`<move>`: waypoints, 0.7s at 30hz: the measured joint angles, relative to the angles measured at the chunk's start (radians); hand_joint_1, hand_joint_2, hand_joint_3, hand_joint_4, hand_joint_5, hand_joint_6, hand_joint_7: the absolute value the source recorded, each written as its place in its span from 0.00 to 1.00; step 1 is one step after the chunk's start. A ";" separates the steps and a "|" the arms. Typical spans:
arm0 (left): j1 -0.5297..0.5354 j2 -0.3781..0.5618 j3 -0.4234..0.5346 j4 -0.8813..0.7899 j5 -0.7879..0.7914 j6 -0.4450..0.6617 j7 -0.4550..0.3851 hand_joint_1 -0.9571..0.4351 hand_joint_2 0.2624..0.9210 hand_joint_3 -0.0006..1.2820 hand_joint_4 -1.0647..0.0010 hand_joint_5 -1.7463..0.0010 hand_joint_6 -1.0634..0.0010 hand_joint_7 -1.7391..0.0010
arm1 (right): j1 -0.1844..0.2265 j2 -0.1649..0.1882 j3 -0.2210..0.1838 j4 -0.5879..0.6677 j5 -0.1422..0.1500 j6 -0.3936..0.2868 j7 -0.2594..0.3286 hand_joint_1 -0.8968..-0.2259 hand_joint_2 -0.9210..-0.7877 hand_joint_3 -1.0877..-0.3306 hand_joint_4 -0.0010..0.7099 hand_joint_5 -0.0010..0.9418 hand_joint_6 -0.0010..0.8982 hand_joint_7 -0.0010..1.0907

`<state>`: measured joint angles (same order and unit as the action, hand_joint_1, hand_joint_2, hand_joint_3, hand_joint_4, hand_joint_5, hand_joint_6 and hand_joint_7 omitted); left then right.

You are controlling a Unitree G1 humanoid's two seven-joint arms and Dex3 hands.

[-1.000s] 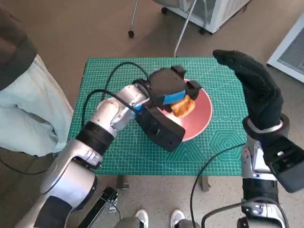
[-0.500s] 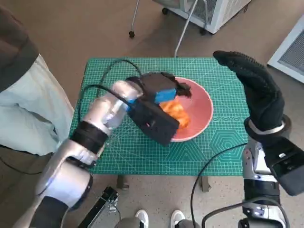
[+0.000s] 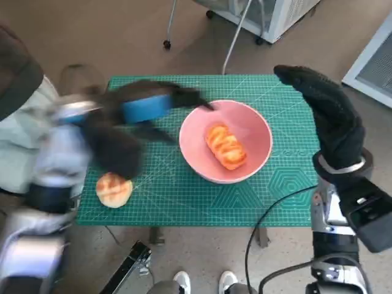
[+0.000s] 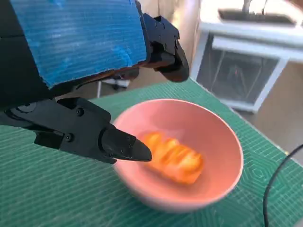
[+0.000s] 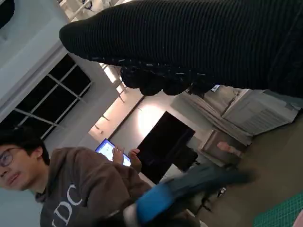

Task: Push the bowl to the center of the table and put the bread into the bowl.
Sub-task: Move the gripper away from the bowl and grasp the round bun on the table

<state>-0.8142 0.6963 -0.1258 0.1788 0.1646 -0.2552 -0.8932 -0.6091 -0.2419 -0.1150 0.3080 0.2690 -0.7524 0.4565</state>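
A pink bowl (image 3: 262, 130) stands near the middle of the green mat, a little to the right. An orange-brown bread (image 3: 225, 147) lies inside it. My left hand (image 3: 147, 108) is blurred in motion over the mat to the left of the bowl, and its fingers (image 3: 191, 98) are spread and hold nothing. The left wrist view shows the bowl (image 4: 228, 138) with the bread (image 4: 173, 157) beyond my empty left hand (image 4: 85, 71). My gloved right hand (image 3: 328, 116) hangs raised above the table's right edge, fingers stretched out, holding nothing; the glove (image 5: 189, 42) shows in the right wrist view.
A second round bread roll (image 3: 114, 190) lies on the mat's front left corner. A person's leg (image 3: 24, 141) is close to the table's left side, and a person (image 5: 66, 184) shows in the right wrist view. Feet (image 3: 184, 282) show below the front edge.
My left hand has let go of the bread, which now lies in the bowl, and has swung left, away from the bowl. My right hand has stayed still.
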 measured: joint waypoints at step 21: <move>0.507 0.319 0.296 -0.220 -0.018 -0.003 0.031 0.62 0.87 0.00 0.67 1.00 0.59 0.96 | -0.030 0.017 0.004 0.044 0.034 0.012 0.024 0.33 0.00 0.48 0.18 0.17 0.00 0.64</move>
<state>-0.3077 1.0156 0.1697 -0.0408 0.1470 -0.2586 -0.8625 -0.6395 -0.2250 -0.1110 0.3522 0.3028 -0.7405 0.4801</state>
